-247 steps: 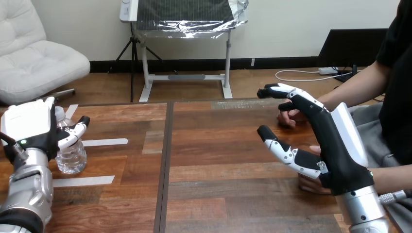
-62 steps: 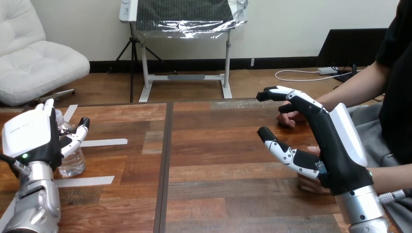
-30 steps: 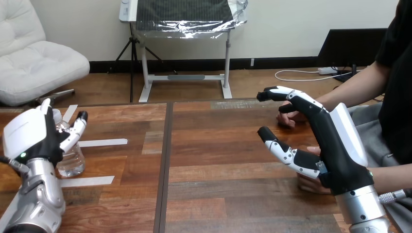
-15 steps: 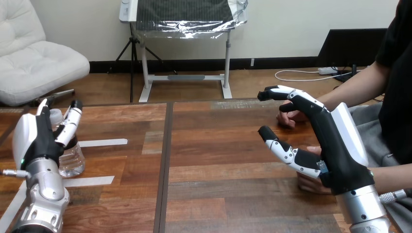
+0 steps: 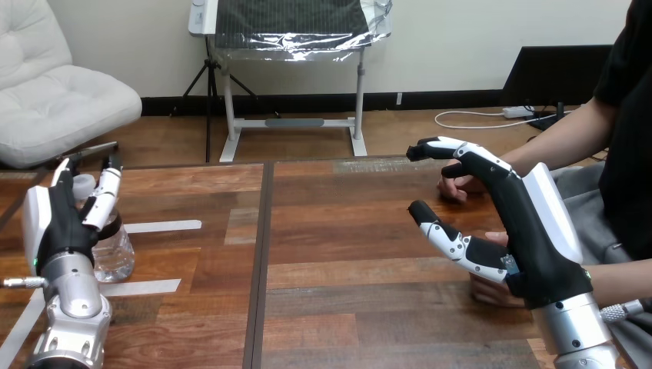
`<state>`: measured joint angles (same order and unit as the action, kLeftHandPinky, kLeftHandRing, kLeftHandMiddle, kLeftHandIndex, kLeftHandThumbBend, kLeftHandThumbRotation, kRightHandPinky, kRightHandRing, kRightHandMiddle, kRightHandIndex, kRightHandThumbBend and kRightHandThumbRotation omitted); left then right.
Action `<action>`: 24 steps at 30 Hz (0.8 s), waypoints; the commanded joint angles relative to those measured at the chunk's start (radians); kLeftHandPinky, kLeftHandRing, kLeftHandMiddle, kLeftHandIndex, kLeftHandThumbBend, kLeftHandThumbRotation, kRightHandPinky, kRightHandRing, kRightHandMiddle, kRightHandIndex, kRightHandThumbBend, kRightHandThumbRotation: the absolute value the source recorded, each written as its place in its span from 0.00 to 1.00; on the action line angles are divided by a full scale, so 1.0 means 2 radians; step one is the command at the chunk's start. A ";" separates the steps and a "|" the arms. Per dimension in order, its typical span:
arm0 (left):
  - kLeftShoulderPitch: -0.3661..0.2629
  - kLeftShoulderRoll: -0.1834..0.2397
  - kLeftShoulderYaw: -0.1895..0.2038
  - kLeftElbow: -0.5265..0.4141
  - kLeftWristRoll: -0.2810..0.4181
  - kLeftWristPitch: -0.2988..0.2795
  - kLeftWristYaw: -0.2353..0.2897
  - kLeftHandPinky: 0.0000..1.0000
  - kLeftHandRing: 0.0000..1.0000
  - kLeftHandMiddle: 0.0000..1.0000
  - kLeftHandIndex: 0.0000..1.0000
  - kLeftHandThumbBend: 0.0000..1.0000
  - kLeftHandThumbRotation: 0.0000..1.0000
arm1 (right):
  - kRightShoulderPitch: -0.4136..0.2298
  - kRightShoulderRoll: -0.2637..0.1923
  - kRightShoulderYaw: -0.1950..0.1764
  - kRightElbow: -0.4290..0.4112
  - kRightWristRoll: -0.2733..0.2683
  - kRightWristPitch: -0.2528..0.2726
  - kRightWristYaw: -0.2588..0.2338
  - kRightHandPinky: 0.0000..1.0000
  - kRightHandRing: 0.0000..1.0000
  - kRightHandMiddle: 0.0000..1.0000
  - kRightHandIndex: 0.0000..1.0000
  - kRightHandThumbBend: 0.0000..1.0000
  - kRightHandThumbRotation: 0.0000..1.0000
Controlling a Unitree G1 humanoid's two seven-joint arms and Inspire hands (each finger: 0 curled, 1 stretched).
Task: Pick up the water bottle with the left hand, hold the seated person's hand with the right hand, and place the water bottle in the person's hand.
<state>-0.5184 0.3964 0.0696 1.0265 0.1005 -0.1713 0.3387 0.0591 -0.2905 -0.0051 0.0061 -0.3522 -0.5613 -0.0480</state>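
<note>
The water bottle [image 5: 117, 252], at the table's 9 o'clock, stands mostly hidden behind the left hand [image 5: 58, 231]. Only its lower body and a bit of its top show, and whether the two touch cannot be told. At 4 o'clock, the person's nearer hand [image 5: 490, 292] lies largely covered by the right hand [image 5: 530, 246]; contact there cannot be judged. The person's farther hand [image 5: 456, 187], at 2 o'clock, sits partly behind the right hand's fingers [image 5: 470, 154]. The bottom edge cuts off the left forearm [image 5: 73, 323] and the right forearm [image 5: 577, 330]; the right edge cuts off the person [image 5: 627, 115].
</note>
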 commanded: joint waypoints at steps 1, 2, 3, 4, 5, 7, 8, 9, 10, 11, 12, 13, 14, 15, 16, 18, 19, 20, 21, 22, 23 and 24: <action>0.018 -0.031 0.006 0.039 -0.010 0.018 -0.015 0.81 0.88 0.91 0.91 0.41 0.80 | -0.032 -0.012 -0.010 -0.018 0.005 -0.003 0.002 0.70 0.79 0.80 0.71 0.39 0.13; 0.019 -0.031 0.007 0.039 -0.010 0.016 -0.015 0.81 0.88 0.91 0.91 0.41 0.80 | -0.032 -0.012 -0.010 -0.018 0.005 -0.003 0.002 0.70 0.79 0.80 0.71 0.39 0.13; 0.019 -0.032 0.007 0.040 -0.010 0.016 -0.015 0.81 0.88 0.91 0.91 0.41 0.80 | -0.032 -0.012 -0.010 -0.018 0.006 -0.004 0.002 0.70 0.79 0.80 0.71 0.39 0.12; 0.018 -0.032 0.007 0.040 -0.010 0.017 -0.015 0.81 0.88 0.91 0.91 0.41 0.81 | -0.032 -0.013 -0.010 -0.017 0.006 -0.004 0.002 0.70 0.80 0.80 0.71 0.39 0.12; 0.018 -0.032 0.007 0.040 -0.009 0.017 -0.016 0.81 0.88 0.91 0.92 0.42 0.82 | -0.032 -0.013 -0.010 -0.017 0.006 -0.005 0.002 0.71 0.80 0.80 0.71 0.39 0.12; 0.019 -0.033 0.008 0.045 -0.009 0.012 -0.017 0.81 0.89 0.91 0.92 0.42 0.83 | -0.032 -0.014 -0.010 -0.018 0.005 -0.005 0.002 0.71 0.80 0.80 0.71 0.40 0.12; 0.019 -0.033 0.009 0.046 -0.009 0.010 -0.017 0.82 0.89 0.91 0.92 0.43 0.84 | -0.032 -0.014 -0.010 -0.018 0.005 -0.005 0.002 0.71 0.80 0.80 0.71 0.40 0.12; 0.019 -0.034 0.010 0.047 -0.010 0.008 -0.018 0.82 0.89 0.92 0.92 0.43 0.85 | -0.032 -0.014 -0.010 -0.018 0.004 -0.005 0.001 0.71 0.80 0.80 0.71 0.40 0.12; 0.019 -0.034 0.012 0.047 -0.010 0.006 -0.018 0.82 0.89 0.92 0.92 0.43 0.86 | -0.032 -0.014 -0.010 -0.017 0.004 -0.005 0.001 0.71 0.80 0.80 0.71 0.40 0.12; 0.019 -0.035 0.012 0.048 -0.011 0.005 -0.018 0.82 0.89 0.92 0.92 0.43 0.86 | -0.032 -0.015 -0.009 -0.017 0.004 -0.006 0.001 0.71 0.80 0.80 0.71 0.40 0.11; 0.019 -0.036 0.014 0.048 -0.012 0.003 -0.020 0.82 0.89 0.92 0.93 0.43 0.86 | -0.032 -0.015 -0.009 -0.018 0.004 -0.004 0.001 0.71 0.80 0.80 0.71 0.40 0.11; 0.019 -0.036 0.015 0.049 -0.013 0.002 -0.021 0.83 0.89 0.92 0.93 0.43 0.87 | -0.032 -0.015 -0.009 -0.019 0.005 -0.003 0.001 0.71 0.80 0.80 0.71 0.40 0.11; 0.019 -0.037 0.016 0.050 -0.014 0.001 -0.022 0.83 0.89 0.92 0.93 0.43 0.87 | -0.031 -0.015 -0.009 -0.019 0.005 -0.003 0.001 0.71 0.80 0.80 0.71 0.40 0.11; 0.019 -0.038 0.018 0.047 -0.016 0.000 -0.022 0.83 0.90 0.92 0.93 0.43 0.88 | -0.031 -0.015 -0.008 -0.020 0.006 -0.002 0.001 0.71 0.80 0.80 0.71 0.40 0.10; 0.020 -0.039 0.019 0.045 -0.017 -0.001 -0.022 0.83 0.89 0.92 0.93 0.43 0.88 | -0.031 -0.014 -0.008 -0.020 0.006 -0.002 0.001 0.71 0.80 0.80 0.71 0.40 0.10; 0.020 -0.040 0.020 0.044 -0.019 -0.003 -0.023 0.83 0.89 0.92 0.92 0.43 0.88 | -0.031 -0.015 -0.008 -0.020 0.006 -0.002 0.001 0.71 0.80 0.80 0.71 0.40 0.10; 0.020 -0.040 0.021 0.046 -0.019 -0.005 -0.025 0.83 0.89 0.92 0.92 0.43 0.88 | -0.031 -0.015 -0.008 -0.020 0.006 -0.003 0.001 0.71 0.80 0.80 0.71 0.40 0.10; 0.019 -0.040 0.021 0.047 -0.019 -0.006 -0.026 0.83 0.89 0.91 0.92 0.43 0.88 | -0.031 -0.015 -0.008 -0.020 0.006 -0.003 0.001 0.71 0.80 0.80 0.71 0.40 0.10; 0.019 -0.041 0.022 0.048 -0.021 -0.006 -0.027 0.83 0.89 0.91 0.92 0.43 0.89 | -0.031 -0.015 -0.008 -0.020 0.006 -0.003 0.001 0.71 0.80 0.80 0.71 0.40 0.10; 0.019 -0.042 0.023 0.048 -0.021 -0.006 -0.028 0.83 0.89 0.91 0.92 0.43 0.89 | -0.031 -0.015 -0.007 -0.020 0.006 -0.003 0.001 0.71 0.80 0.80 0.71 0.40 0.10; 0.018 -0.042 0.023 0.048 -0.022 -0.005 -0.028 0.83 0.89 0.91 0.92 0.43 0.89 | -0.031 -0.015 -0.007 -0.020 0.007 -0.003 0.002 0.71 0.80 0.80 0.71 0.40 0.10; 0.018 -0.043 0.023 0.049 -0.022 -0.005 -0.028 0.83 0.89 0.91 0.92 0.44 0.89 | -0.031 -0.015 -0.007 -0.021 0.007 -0.002 0.002 0.71 0.80 0.80 0.71 0.40 0.10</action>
<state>-0.5004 0.3552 0.1130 1.0862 0.0658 -0.1904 0.2973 0.0591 -0.3137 -0.0058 0.0061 -0.3519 -0.5601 -0.0426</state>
